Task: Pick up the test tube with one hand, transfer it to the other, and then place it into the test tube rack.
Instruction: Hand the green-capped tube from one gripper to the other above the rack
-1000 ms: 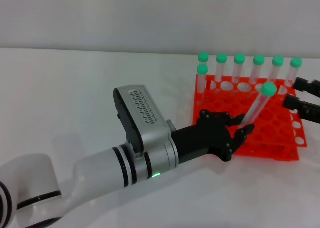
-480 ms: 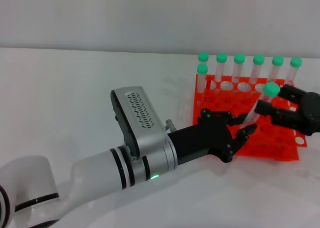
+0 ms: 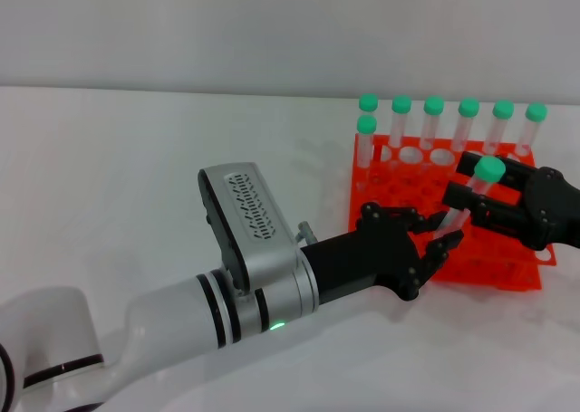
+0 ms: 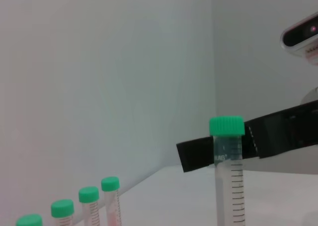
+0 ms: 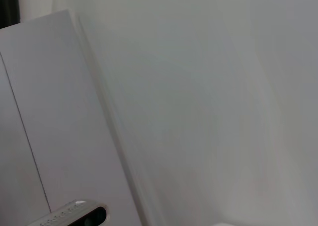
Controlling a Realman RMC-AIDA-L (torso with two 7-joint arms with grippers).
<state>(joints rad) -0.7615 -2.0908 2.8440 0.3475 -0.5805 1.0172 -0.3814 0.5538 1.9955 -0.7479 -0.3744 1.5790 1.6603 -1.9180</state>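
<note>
1. Right now the test tube [image 3: 471,195] hangs tilted over the front part of the test tube rack [image 3: 507,272], at about three o'clock in the head view, green cap up and leaning toward one o'clock.
2. Its lower end sits between the black prongs of the left gripper [image 3: 433,240], whose jaws are narrow and closed on the tube near its bottom.
3. At the cap end the right gripper [image 3: 482,195] reaches in from three o'clock; its jaws stand on either side of the tube just under the cap, but I cannot tell whether they have clamped or are merely around it.
4. From the left wrist view, a black finger [image 4: 233,146] of that gripper crosses the tube [image 4: 227,176] right below the cap.
5. I judge the step in hand to be the handover, with the placing into the rack not yet done.
6. Seven more capped tubes [image 3: 433,127] stand in the rack's far rows toward twelve o'clock, well apart from the held one.
7. As for handling, the tube looks light, stiff and smooth-walled, so likely slippery; a hold just under the cap, where the rim could stop it sliding, seems safest.
8. Being thin plastic, it probably tolerates a firm pinch, yet a skewed squeeze could make it pivot or pop out.
9. Below the rack lies the white bench [image 3: 136,177].
</note>
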